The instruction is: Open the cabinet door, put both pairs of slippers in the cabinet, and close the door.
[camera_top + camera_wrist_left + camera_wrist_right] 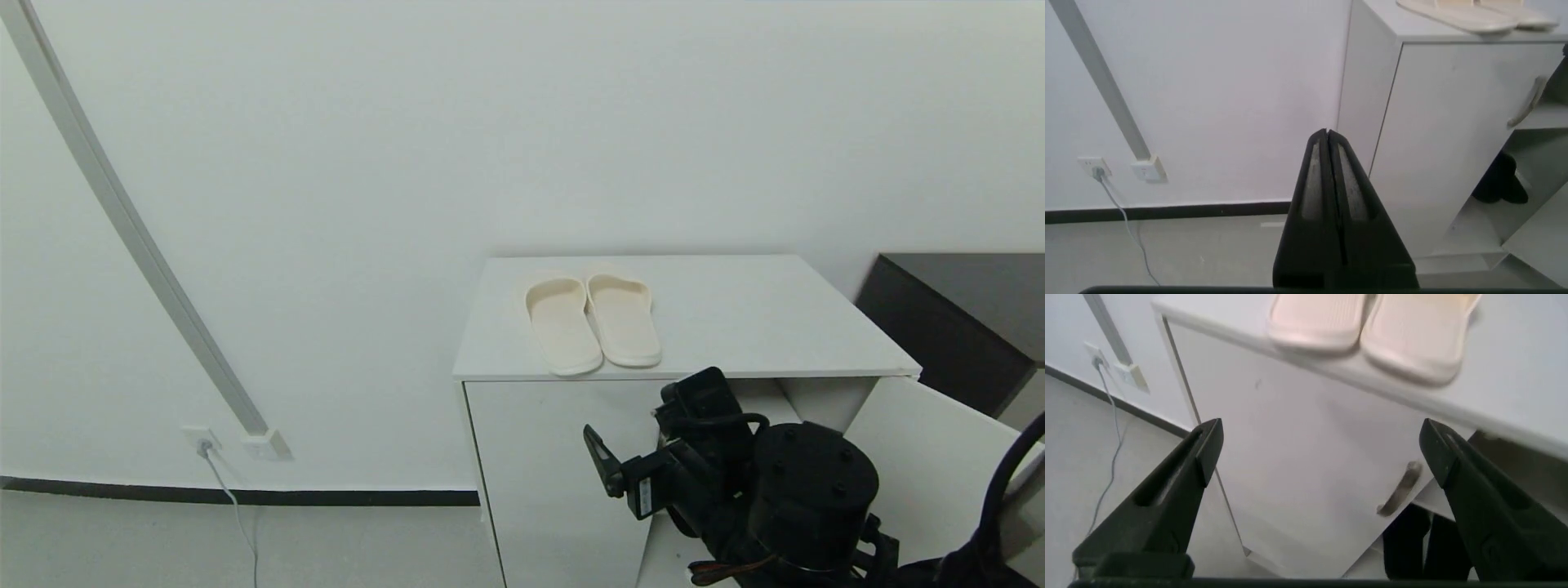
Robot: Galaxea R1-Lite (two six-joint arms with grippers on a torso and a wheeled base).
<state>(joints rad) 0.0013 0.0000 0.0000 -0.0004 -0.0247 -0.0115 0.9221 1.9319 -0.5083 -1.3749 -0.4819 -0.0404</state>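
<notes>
A cream pair of slippers (593, 322) lies side by side on top of the white cabinet (735, 318), near its front left edge. The cabinet's left door (555, 474) is closed and the right door (939, 465) stands swung open. Inside, on a lower shelf, sits a dark pair of slippers (1503, 180), also partly seen as dark slippers (1413, 539) behind the door handle (1400, 490). My right arm (759, 482) is in front of the cabinet, its gripper (1323, 433) open and empty below the cream slippers (1372, 318). My left gripper (1327, 139) is shut and empty, left of the cabinet.
A wall socket with a cable (204, 445) and a slanted grey trunking (122, 220) are on the wall to the left. A dark piece of furniture (955, 327) stands right of the cabinet. Open floor (245, 539) lies to the left.
</notes>
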